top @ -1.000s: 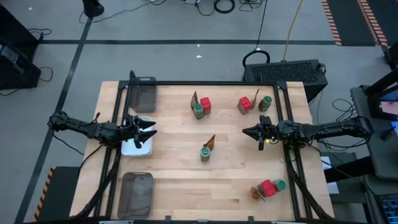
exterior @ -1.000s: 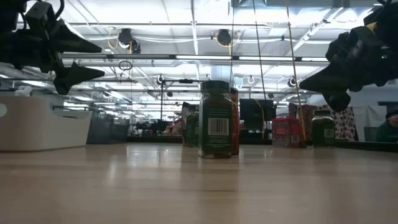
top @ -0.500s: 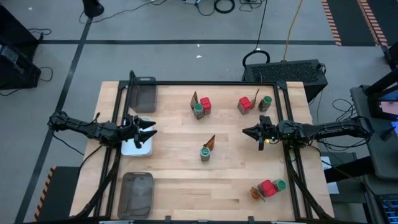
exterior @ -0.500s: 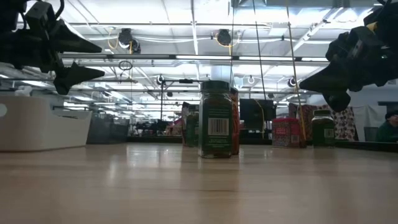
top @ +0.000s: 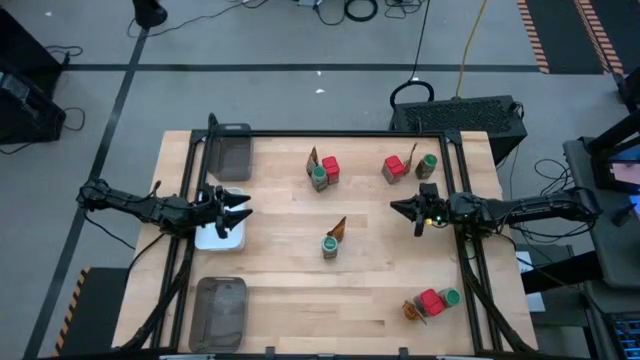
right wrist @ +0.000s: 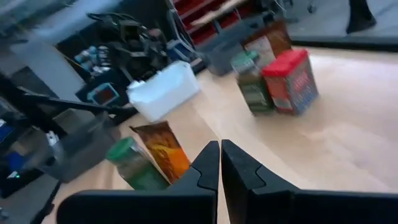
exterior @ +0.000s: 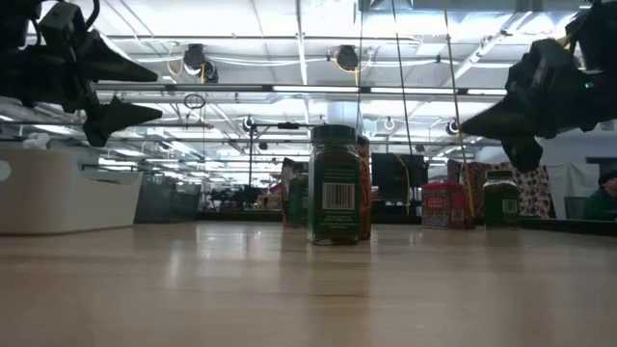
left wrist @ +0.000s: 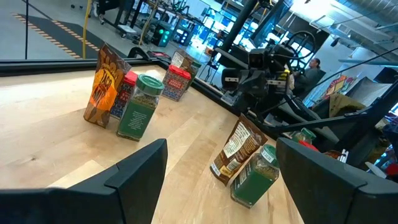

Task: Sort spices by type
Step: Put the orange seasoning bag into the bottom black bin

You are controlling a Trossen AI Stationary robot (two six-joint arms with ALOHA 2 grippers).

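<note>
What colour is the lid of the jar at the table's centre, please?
Green; the lid shows best in the high view.

My two arms are slim, dark and jointed, with thin black cables trailing along them. Each ends in a black gripper, left gripper (top: pixel 240 209) and right gripper (top: pixel 398 208), with tapered, pointed fingers

The centre jar (top: pixel 329 246) with its sachet (top: pixel 339 228) leaning against it is the one block on my middle surface (top: pixel 280 290). Bare wood lies open all around that jar, toward me on either side. Beyond it stand two clusters (top: pixel 322 171) (top: pixel 406 166); a third cluster (top: pixel 430 302) sits nearer the front right corner.
</note>
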